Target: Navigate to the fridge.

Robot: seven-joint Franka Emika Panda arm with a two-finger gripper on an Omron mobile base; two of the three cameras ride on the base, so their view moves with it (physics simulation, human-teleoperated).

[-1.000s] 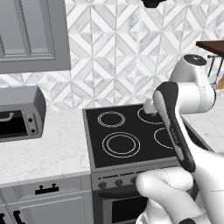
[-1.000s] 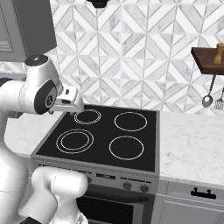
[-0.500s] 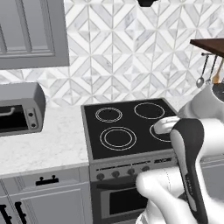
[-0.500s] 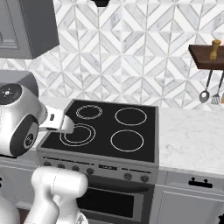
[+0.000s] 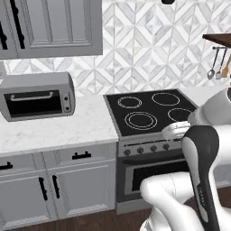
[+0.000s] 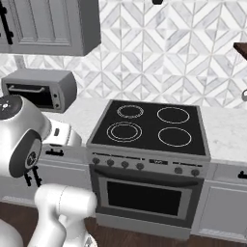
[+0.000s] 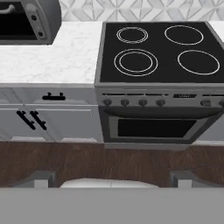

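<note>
The fridge is out of view. My gripper is open, nothing between its fingertips, and it looks down at the wooden floor in front of the stove. The arm is folded low in front of the base, with the hand level with the stove's front edge.
A black four-ring stove with an oven stands ahead. A small grey toaster oven sits on the marble counter to the left. Grey panelled cabinets run below and above. Utensils hang at the right.
The whole picture has shifted: the base has backed away and moved left, so stove and toaster oven sit further right and more cabinets and floor show. The arm has folded lower.
</note>
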